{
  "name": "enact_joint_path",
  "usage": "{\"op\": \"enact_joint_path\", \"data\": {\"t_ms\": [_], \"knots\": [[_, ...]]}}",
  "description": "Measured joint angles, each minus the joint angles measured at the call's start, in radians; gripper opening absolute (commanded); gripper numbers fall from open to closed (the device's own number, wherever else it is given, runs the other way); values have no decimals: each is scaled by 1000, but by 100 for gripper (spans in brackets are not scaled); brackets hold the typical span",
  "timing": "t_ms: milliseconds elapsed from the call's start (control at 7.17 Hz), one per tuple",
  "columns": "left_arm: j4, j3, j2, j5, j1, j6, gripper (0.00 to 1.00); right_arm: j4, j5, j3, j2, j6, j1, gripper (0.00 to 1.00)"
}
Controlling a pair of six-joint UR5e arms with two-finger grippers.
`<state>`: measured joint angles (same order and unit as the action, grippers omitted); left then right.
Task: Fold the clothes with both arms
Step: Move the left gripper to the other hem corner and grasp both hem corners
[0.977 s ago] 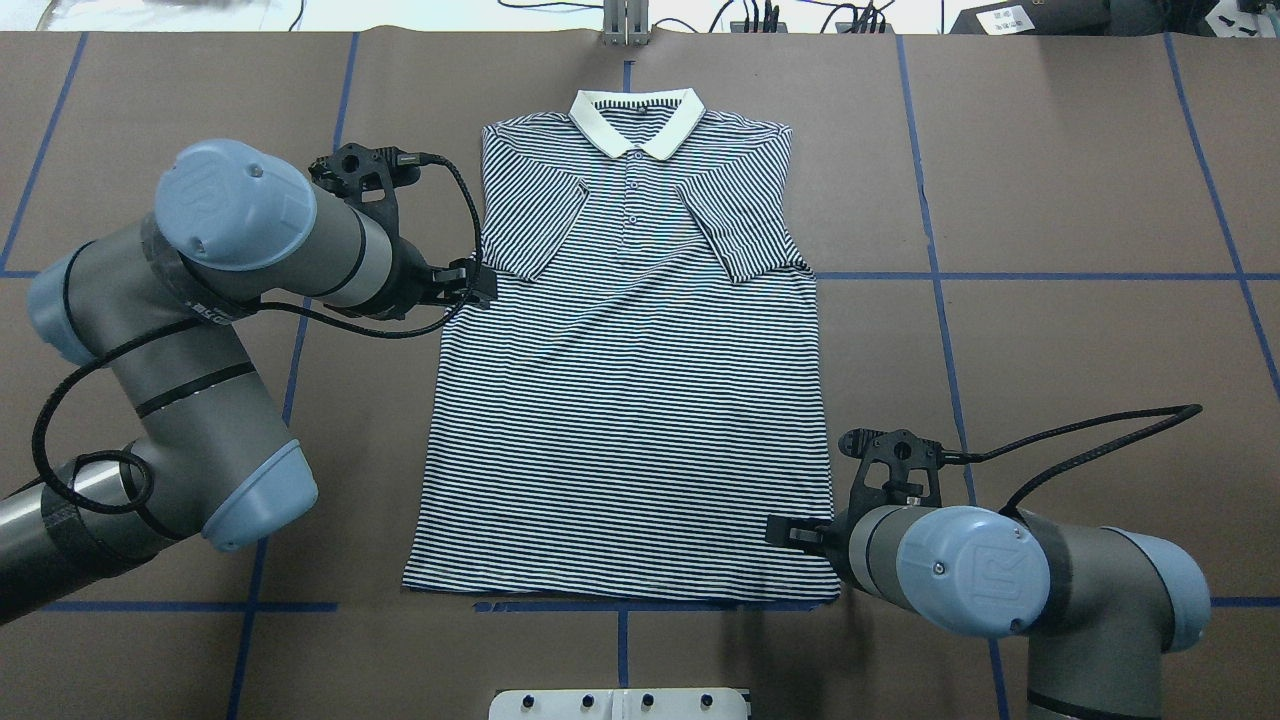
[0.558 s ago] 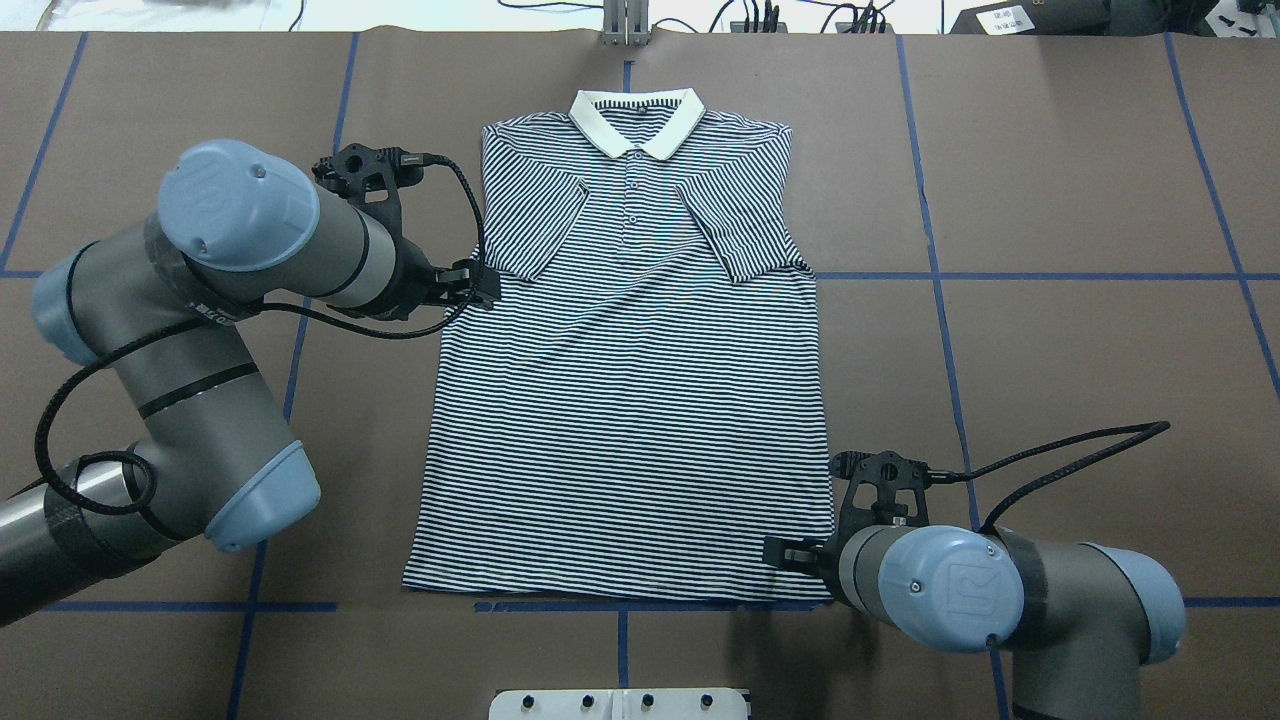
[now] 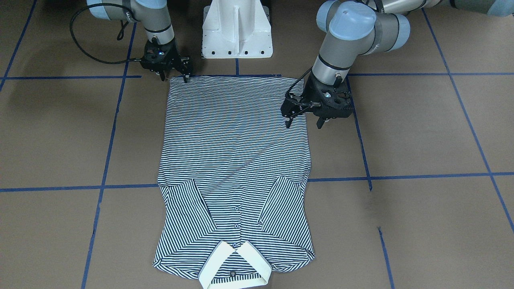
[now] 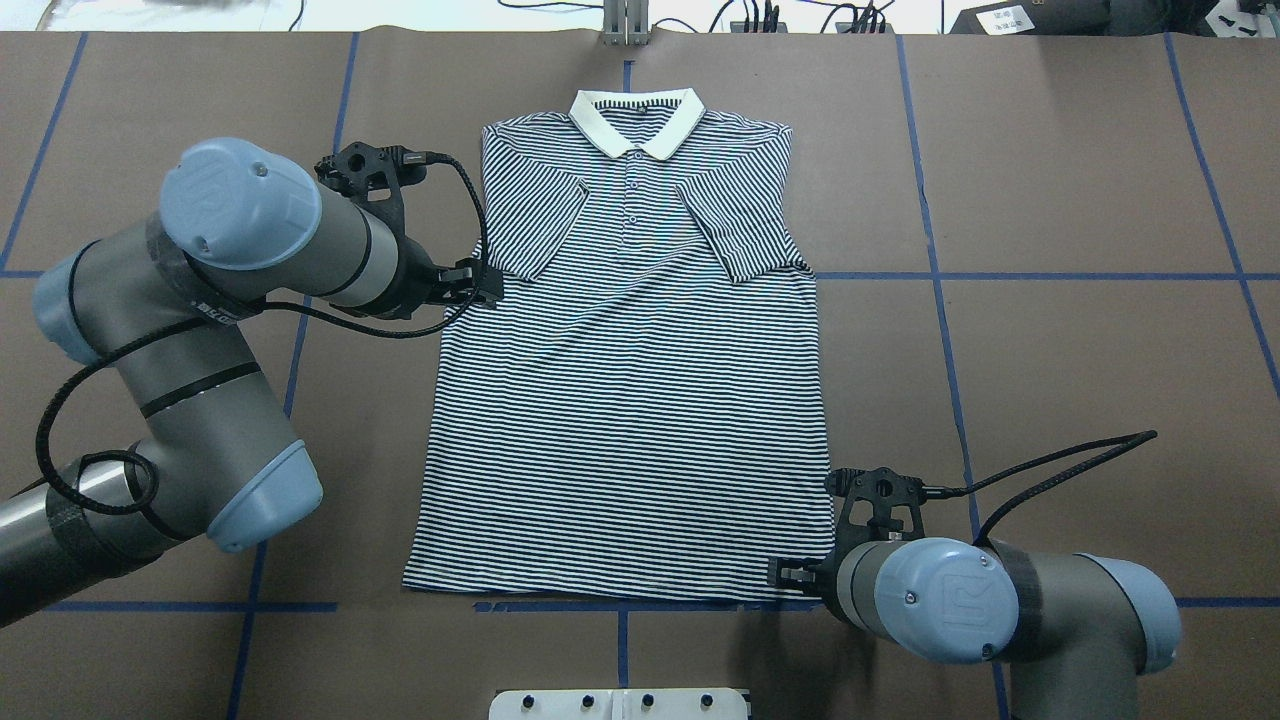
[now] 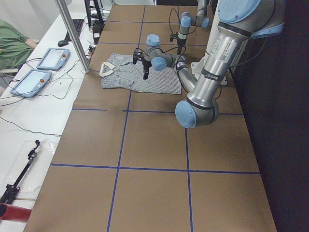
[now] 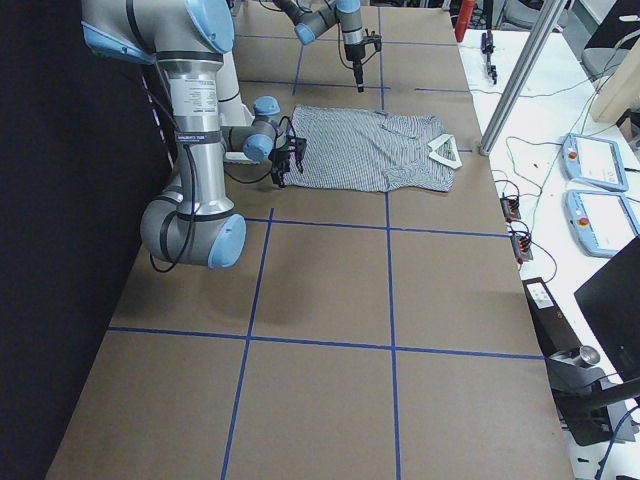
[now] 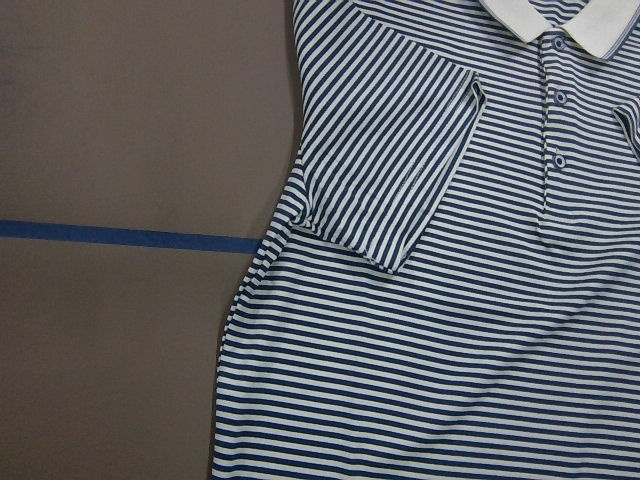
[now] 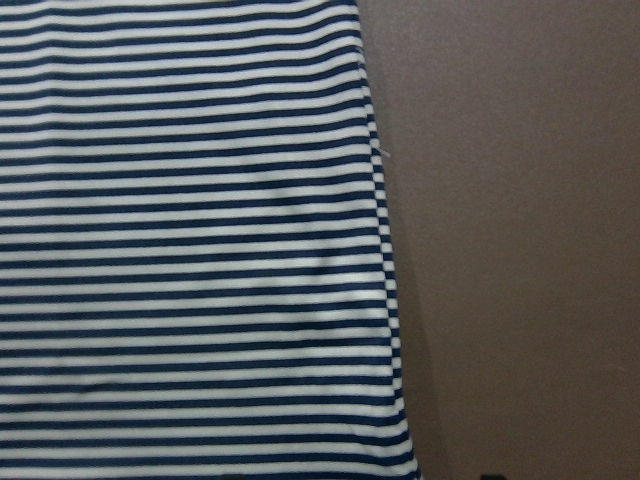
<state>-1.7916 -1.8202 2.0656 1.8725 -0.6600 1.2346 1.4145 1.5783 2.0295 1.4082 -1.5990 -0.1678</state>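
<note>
On table (image 4: 1050, 350), flat striped polo (image 4: 630, 400), sleeves (image 4: 535, 225) infolded, left pincer (image 3: 304, 122), right pincer (image 3: 174, 77) spread, empty

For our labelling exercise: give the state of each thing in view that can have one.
polo shirt: spread flat, front up, body unfolded
sleeves: both folded in over the front
left gripper: open, over the shirt's side edge
right gripper: open, at the hem corner

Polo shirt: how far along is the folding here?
Done: both sleeves lie folded in over the chest of the polo shirt. In hand: the open left gripper hangs at the side edge by one sleeve, the open right gripper at a hem corner, neither gripping. Left: folding the body.
</note>
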Motion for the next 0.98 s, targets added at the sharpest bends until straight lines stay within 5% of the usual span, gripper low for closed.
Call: {"op": "enact_joint_path", "data": {"t_ms": [279,419,558,977], "knots": [[0,2,-1,0,0,-1,100,5,11,-1,3,3,-1,75],[0,2,-1,-1,0,-1,100,6,14,-4,3,4,-1,51],[0,0,1,-1,0,0,100,6,16,-7,2,5,0,6],[0,-2,2,-1,0,0,100,4,16,-8,3,6,-1,0]]}}
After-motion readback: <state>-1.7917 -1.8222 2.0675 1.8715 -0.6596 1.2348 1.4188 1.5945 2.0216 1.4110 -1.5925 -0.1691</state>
